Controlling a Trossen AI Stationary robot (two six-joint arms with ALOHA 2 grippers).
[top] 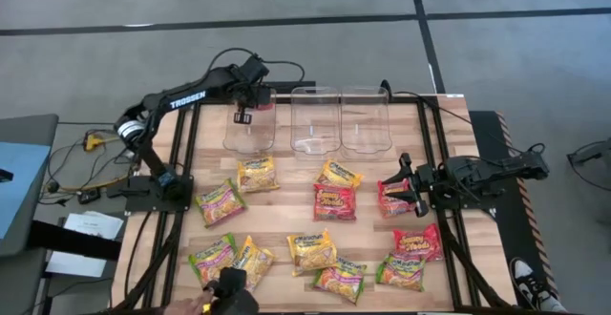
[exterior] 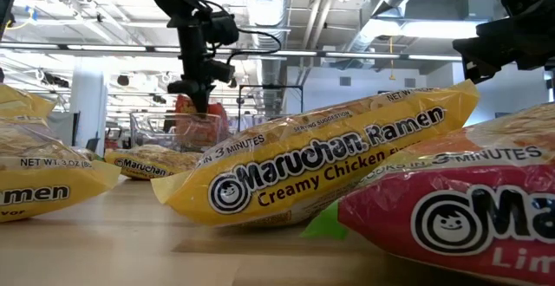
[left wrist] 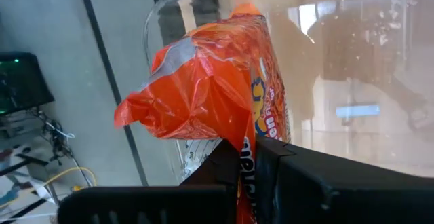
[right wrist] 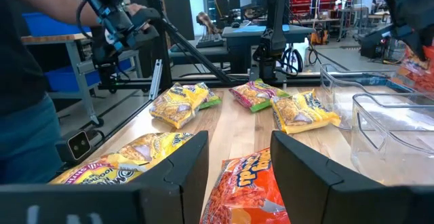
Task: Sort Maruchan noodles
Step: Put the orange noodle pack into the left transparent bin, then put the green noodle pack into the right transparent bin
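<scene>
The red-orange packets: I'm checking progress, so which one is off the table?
The red-orange packet pinched in the left gripper, hanging over the leftmost clear bin. The other red-orange ones lie flat on the table.

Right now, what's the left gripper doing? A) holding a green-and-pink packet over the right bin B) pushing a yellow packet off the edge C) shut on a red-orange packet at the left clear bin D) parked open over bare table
C: the left gripper is clamped on a red-orange packet at the rim of the leftmost clear bin, as the left wrist view shows.
</scene>
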